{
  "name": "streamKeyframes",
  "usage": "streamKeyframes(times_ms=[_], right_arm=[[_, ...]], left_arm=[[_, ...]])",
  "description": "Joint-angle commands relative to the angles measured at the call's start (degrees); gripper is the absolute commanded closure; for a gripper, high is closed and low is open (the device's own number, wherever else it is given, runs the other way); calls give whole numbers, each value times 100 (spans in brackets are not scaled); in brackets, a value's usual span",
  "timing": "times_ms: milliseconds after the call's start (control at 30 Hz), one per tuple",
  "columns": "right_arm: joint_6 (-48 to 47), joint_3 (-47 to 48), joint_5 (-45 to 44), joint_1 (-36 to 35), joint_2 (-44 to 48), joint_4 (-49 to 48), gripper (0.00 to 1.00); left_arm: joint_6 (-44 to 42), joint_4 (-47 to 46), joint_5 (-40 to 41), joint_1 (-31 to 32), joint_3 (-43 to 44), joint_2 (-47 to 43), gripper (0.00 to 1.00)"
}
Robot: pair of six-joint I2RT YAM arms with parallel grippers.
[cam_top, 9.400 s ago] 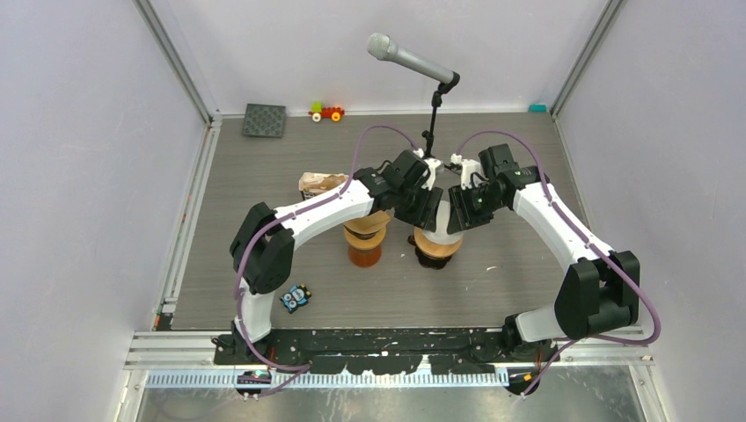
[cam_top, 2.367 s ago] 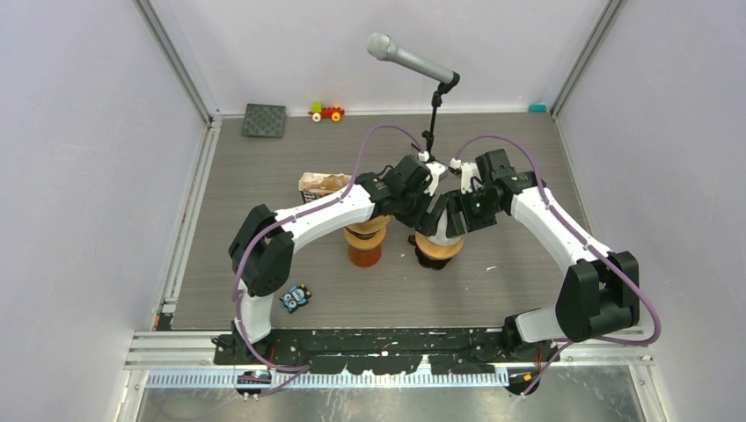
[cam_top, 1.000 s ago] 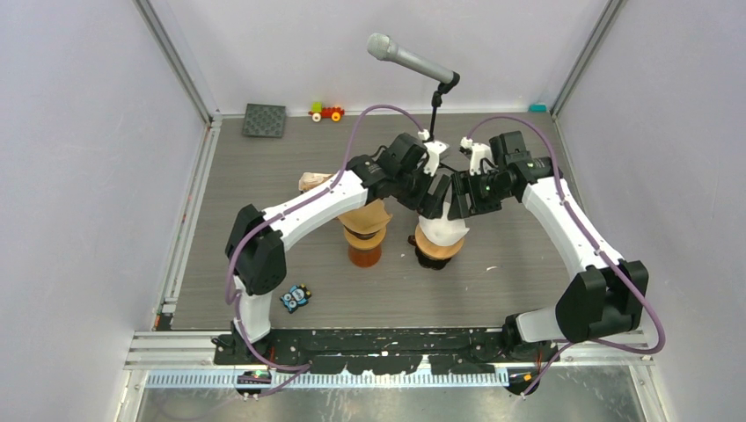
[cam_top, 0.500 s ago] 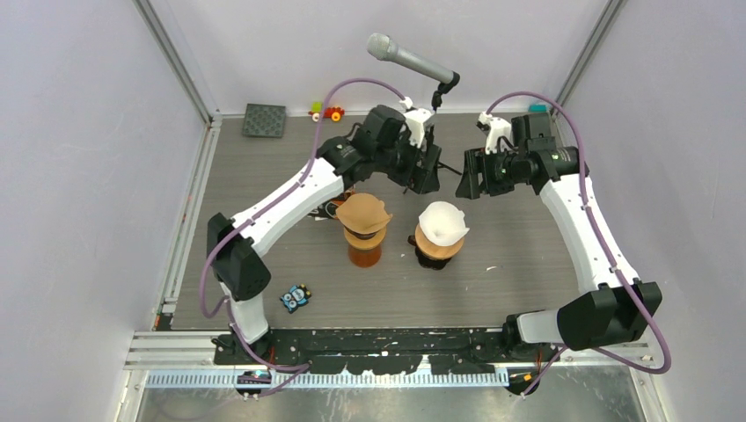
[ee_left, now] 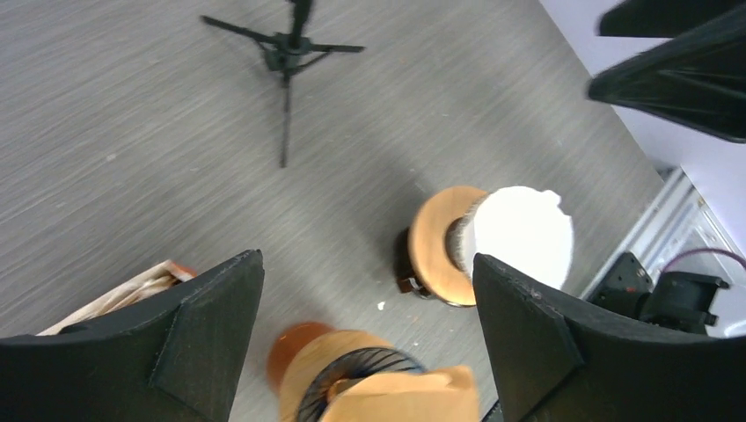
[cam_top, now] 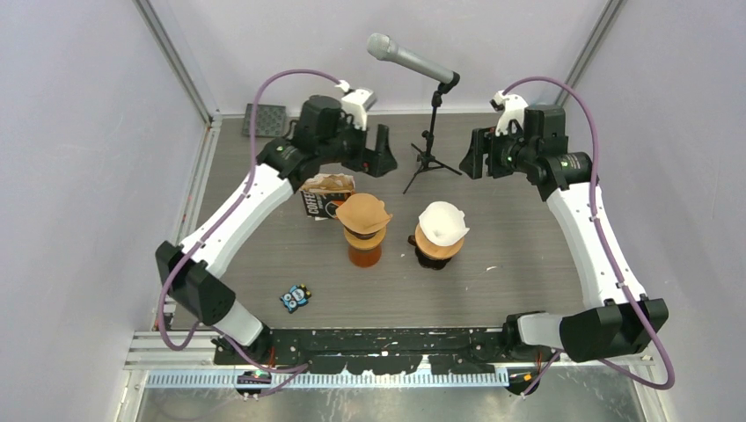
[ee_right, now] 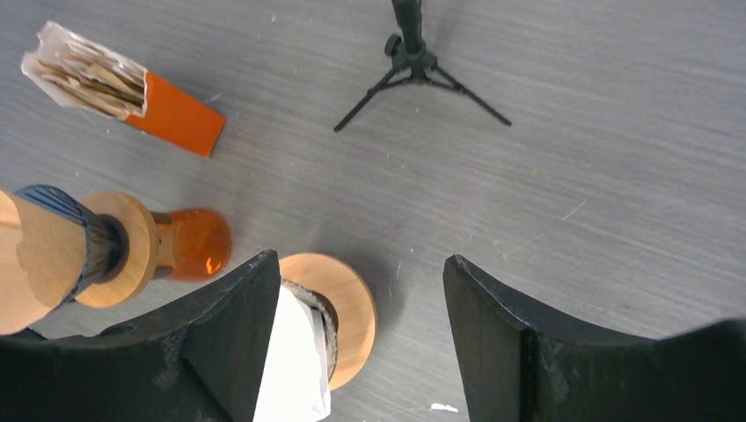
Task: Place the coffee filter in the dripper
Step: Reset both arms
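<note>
Coffee filter (cam_top: pixel 442 221), white paper, sits in the dripper (cam_top: pixel 437 250), rim flaring above it. It looks light and easily creased; if you reseat it, pinch only the rim. Your left gripper (cam_top: pixel 374 158) and right gripper (cam_top: pixel 473 158) hang spread apart, empty, beyond the dripper.

The left arm (cam_top: pixel 230 220) and the right arm (cam_top: pixel 588 230) look like twins: smooth white shells along the long links, broken up by chunky matte-black joint housings (cam_top: pixel 195 294). A purple cable (cam_top: pixel 290 73) runs loose alongside each one in a wide loop. There's a small white camera bracket (cam_top: pixel 356 95) sitting on each wrist. The left gripper (ee_left: pixel 367 259) and the right gripper (ee_right: pixel 361 261) end in broad black fingers (ee_left: pixel 202 343), wedge-shaped and faceted, with a slightly rough, printed-looking surface
</note>
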State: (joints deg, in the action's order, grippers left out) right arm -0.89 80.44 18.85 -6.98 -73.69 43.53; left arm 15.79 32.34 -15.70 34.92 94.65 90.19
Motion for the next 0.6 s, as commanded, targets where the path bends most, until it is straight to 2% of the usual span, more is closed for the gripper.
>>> streamKeyframes(times_ms=[0, 33, 100, 333, 467, 567], right_arm=[[244, -99, -171, 22, 184, -760, 23], [257, -118, -156, 22, 179, -791, 18], [279, -205, -152, 23, 176, -879, 17], [240, -275, -281, 22, 216, -960, 15], [404, -308, -198, 27, 183, -1030, 14], [663, -302, -93, 24, 151, -1084, 14]], left_arm=[[-60, -686, -38, -693, -584, -784, 7], [-59, -758, -38, -852, -724, -927, 5], [-56, -940, -26, -1155, -1100, -1267, 1], [-270, -1418, 273, -2069, -2318, -2405, 0], [-443, -1525, 194, -2577, -2640, -2716, 0], [-211, -1832, 29, -3051, -2953, -2906, 0]])
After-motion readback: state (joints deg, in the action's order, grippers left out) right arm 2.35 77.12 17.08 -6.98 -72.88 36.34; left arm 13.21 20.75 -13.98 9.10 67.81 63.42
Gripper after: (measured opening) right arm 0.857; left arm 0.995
